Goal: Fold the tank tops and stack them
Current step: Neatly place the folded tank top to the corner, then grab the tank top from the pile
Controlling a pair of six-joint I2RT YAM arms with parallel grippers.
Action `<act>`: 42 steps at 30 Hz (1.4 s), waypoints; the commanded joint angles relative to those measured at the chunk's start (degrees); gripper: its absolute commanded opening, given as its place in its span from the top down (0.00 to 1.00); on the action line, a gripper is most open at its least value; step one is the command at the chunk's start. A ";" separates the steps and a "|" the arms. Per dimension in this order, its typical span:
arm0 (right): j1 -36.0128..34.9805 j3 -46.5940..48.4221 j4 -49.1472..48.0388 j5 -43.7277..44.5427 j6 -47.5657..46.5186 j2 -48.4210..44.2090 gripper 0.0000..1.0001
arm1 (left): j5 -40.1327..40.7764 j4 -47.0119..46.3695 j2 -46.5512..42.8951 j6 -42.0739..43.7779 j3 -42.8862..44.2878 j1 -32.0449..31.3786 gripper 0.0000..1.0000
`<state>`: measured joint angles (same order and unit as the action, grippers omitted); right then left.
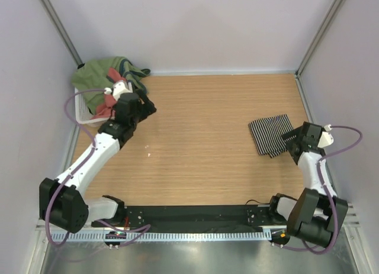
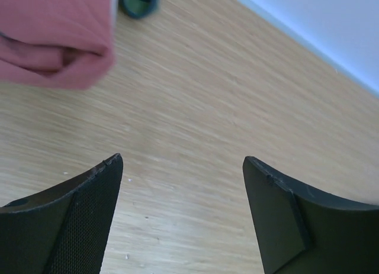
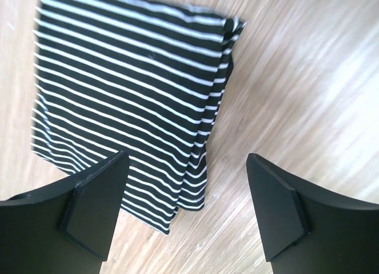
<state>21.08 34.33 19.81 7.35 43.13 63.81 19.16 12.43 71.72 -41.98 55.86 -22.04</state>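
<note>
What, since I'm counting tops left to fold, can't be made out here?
Top view: what the basket holds, mostly covered by green cloth and the left claw.
Left wrist view: the red top, blurred and cut off by the upper-left edge.
Right wrist view: the striped top, part of its lower-left edge behind the right claw.

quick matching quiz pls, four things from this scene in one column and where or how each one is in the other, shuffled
1 striped tank top
2 salmon-red tank top
3 left gripper
4 right gripper

a open over bare table
b folded, on the table's right side
c open over the striped tank top's edge
d bunched by the basket, far left

Pairs: 1-b, 2-d, 3-a, 4-c
</note>
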 commanded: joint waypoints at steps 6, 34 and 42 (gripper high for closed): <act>0.19 3.11 3.39 4.69 0.11 -10.72 0.13 | 4.05 15.78 7.97 -3.99 14.71 16.23 0.19; -0.78 2.68 1.28 -6.65 -2.44 -13.45 0.16 | -6.42 12.80 8.89 -2.76 10.16 12.74 1.00; -3.24 1.09 -0.48 -8.76 -2.18 -12.66 0.17 | -7.03 14.64 -0.09 -2.32 5.14 9.31 1.00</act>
<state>18.61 35.40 22.28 -0.40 41.06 51.05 12.49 27.20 73.54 -44.75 61.28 -11.77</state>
